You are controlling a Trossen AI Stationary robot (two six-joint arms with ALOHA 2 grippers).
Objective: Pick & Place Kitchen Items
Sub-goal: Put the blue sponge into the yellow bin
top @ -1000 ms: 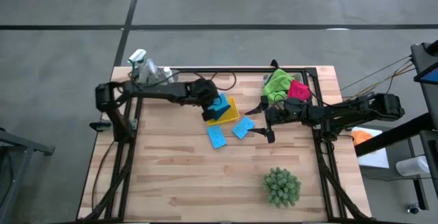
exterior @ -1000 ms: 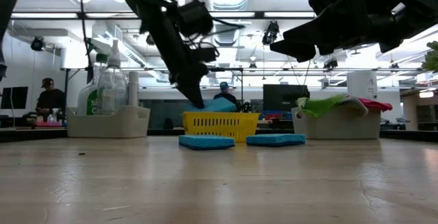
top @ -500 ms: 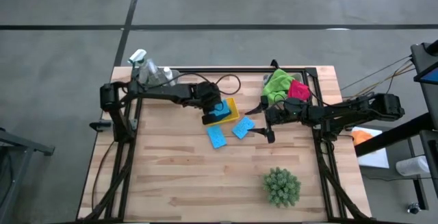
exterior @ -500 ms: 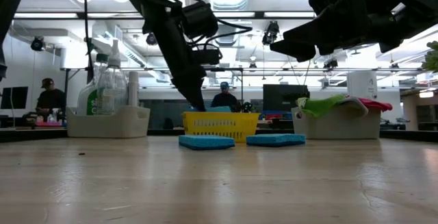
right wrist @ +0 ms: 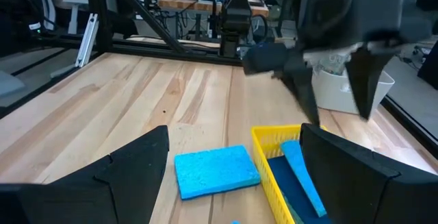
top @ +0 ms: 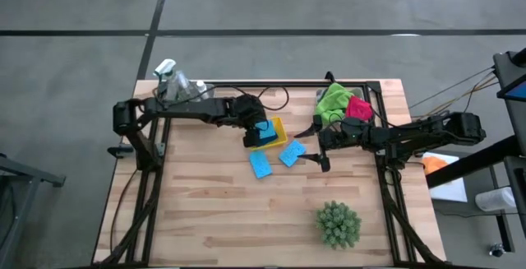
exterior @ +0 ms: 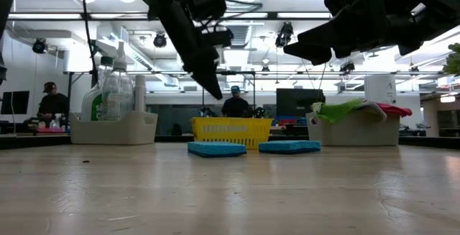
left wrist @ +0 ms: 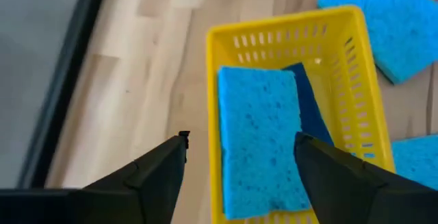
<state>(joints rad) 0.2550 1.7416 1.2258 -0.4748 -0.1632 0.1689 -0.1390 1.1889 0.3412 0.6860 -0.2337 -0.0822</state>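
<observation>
We observe the left gripper (left wrist: pixel 236 176) positioned above the yellow tray (left wrist: pixel 356 80), its two dark fingers spread wide and holding nothing. The tray is a rectangular basket of perforated yellow plastic with slotted walls; inside it a bright blue sponge (left wrist: pixel 261 138) of coarse, porous foam lies flat on top, and a second blue sponge (left wrist: pixel 311 111) sits partly hidden beneath it. Two further blue sponges (top: pixel 260 164) and (top: pixel 292 153) lie flat on the table just beside the tray, each a thin rectangular slab. The table (top: pixel 214 211) is a butcher-block surface of pale wooden strips, framed by dark metal rails. At its far left corner a white bin (exterior: pixel 115 128) holds a clear spray bottle (exterior: pixel 115 84) with a white trigger. At the far right a second bin (exterior: pixel 352 133) holds crumpled soft cloths: a green cloth (top: pixel 333 100) and a red cloth (top: pixel 359 107), touching one another. The right gripper (top: pixel 320 148) hangs above the table near the loose sponges, its fingers open and empty. A round spiky green plant (top: pixel 339 224) stands near the front right edge. Beyond the table we see a workshop room with bright ceiling lights, and a person (exterior: pixel 49 106) seated at the left.
</observation>
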